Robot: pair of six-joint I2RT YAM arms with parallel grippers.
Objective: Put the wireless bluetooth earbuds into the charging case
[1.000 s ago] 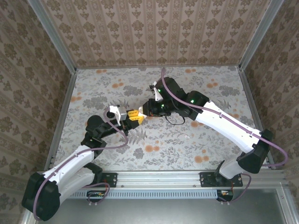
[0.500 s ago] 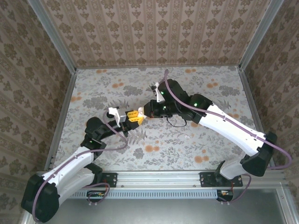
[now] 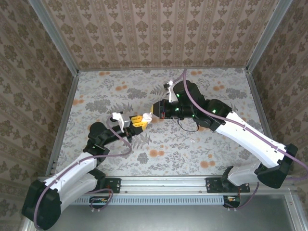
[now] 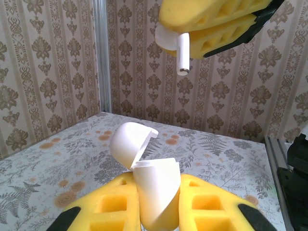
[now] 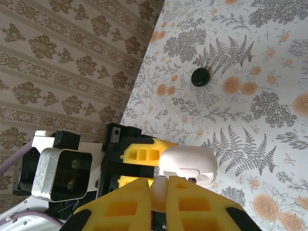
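Observation:
My left gripper (image 4: 155,182) is shut on the white charging case (image 4: 156,192), holding it upright above the table with its lid (image 4: 127,142) hinged open. In the top view this gripper (image 3: 140,121) sits left of centre. My right gripper (image 3: 152,114) meets it tip to tip and is shut on a white earbud (image 4: 182,55), whose stem points down above the open case. From the right wrist, the earbud (image 5: 160,188) is pinched between the yellow pads (image 5: 127,202) just over the case (image 5: 187,166). A small black round piece (image 5: 200,77) lies on the table.
The floral table (image 3: 159,144) is walled by patterned panels and a metal frame (image 3: 67,115). A tiny pale speck (image 3: 192,140) lies right of centre. A black cable loop (image 3: 185,126) hangs under the right arm. Both arm bases stand at the near edge.
The right arm's wrist and elbow have swung right, while its fingertips stayed with the earbud by the case. The left gripper has hardly moved.

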